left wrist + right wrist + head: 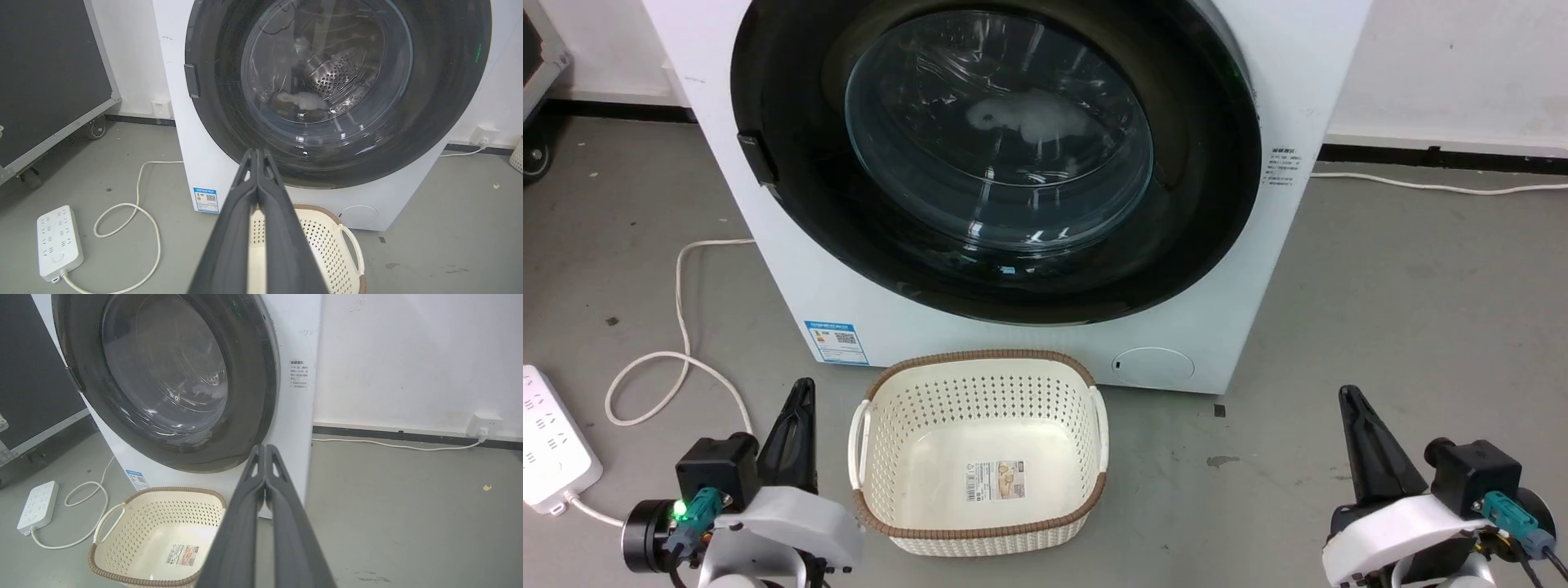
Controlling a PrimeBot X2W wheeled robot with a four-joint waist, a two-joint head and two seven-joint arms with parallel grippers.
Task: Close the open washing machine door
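Note:
The washing machine (pixel 792 286) is a big white box straight ahead. Its washing machine door (pixel 792 163), round with a glossy black rim and a bulging glass bowl, lies flat against the front with no gap showing at its edge (pixel 261 375). Through the glass (pixel 327 81) I see the perforated steel drum and something pale inside. My left gripper (pixel 802 390) is shut and holds nothing, low at the left, well short of the machine; its tips (pixel 257 152) point at the door's lower rim. My right gripper (pixel 1349 398) is shut and holds nothing at the lower right, its tips (pixel 265 447) pointing at the machine's right corner.
A cream perforated basket (pixel 980 359) with a brown rim stands on the floor right before the machine, between my arms. A white power strip (pixel 547 441) and its looping cable (pixel 678 327) lie at the left. A black wheeled case (pixel 49 73) stands further left. Grey floor spreads to the right.

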